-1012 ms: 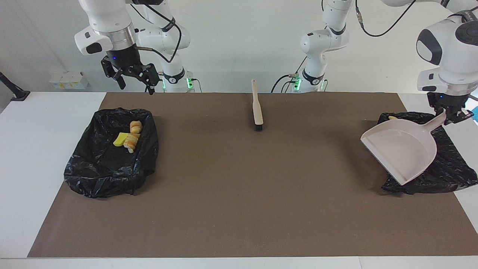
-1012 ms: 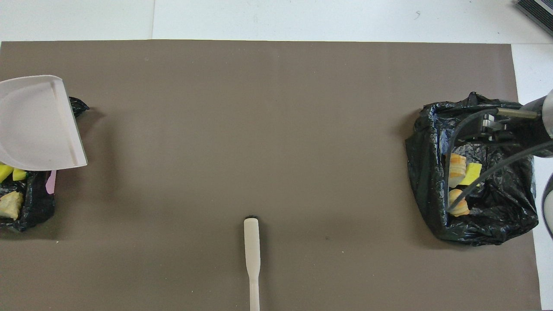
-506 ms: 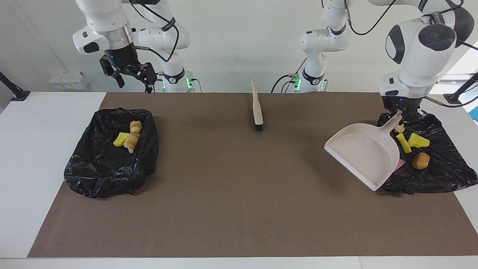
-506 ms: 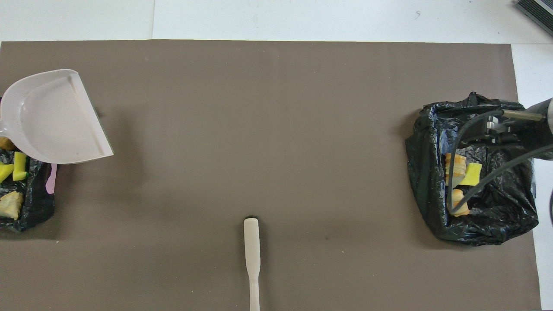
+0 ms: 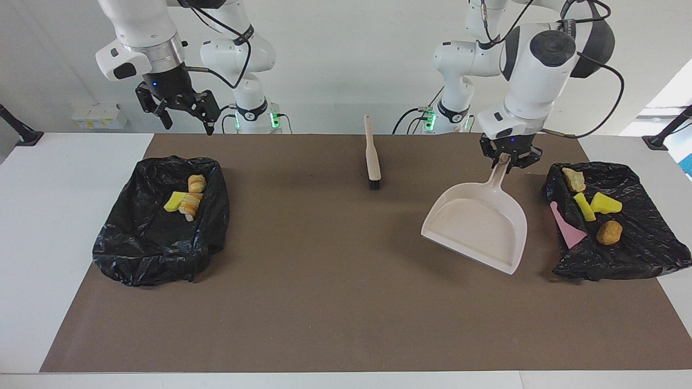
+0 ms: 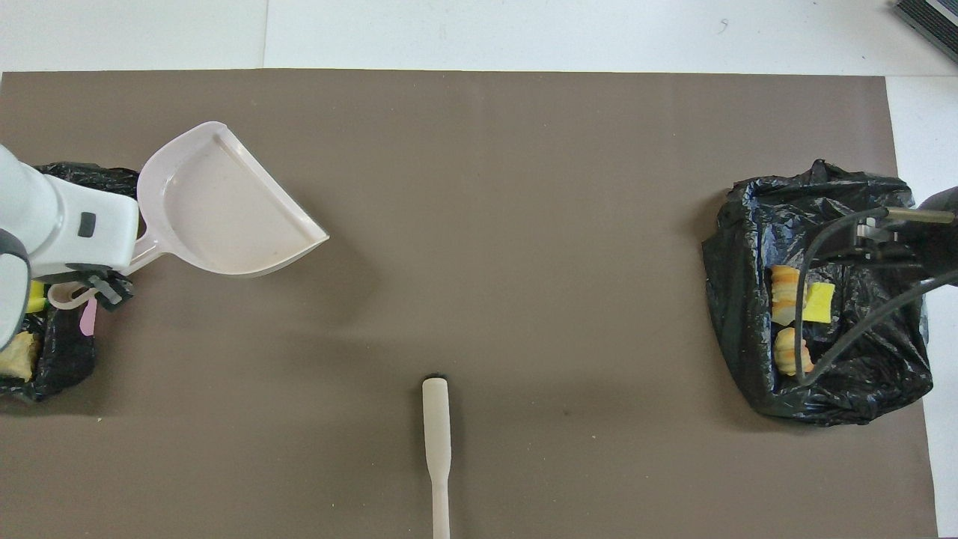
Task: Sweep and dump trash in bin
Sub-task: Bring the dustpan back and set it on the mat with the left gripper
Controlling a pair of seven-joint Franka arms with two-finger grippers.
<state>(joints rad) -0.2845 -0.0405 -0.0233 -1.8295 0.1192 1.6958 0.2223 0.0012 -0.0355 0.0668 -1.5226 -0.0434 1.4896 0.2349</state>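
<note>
The left gripper (image 5: 508, 160), jaws pinching the handle of the pale dustpan (image 5: 478, 225), is swinging the pan away from the black bin bag (image 5: 635, 246) at the left arm's end of the table, having carried it off the bag's rim and out over the brown mat (image 5: 346, 302) since a second ago. The empty dustpan is hanging tilted above the mat, just beside that bag, toward the brush (image 5: 372, 155).

Trash is lying in that bag: a tan lump (image 5: 573, 179), two yellow wedges (image 5: 605, 203), a brown lump (image 5: 609, 232), with a flat pink sheet (image 5: 566, 228) at the bag's edge nearest the dustpan.

The brush is resting on the mat, well apart from the dustpan, near the robots' edge.

A second black bag (image 5: 157, 232), at the right arm's end, is holding a yellow wedge (image 5: 173, 201) and two bread-like lumps (image 5: 191, 205). The right gripper (image 5: 185, 111) is waiting raised above that bag's middle, jaws spread wide.
</note>
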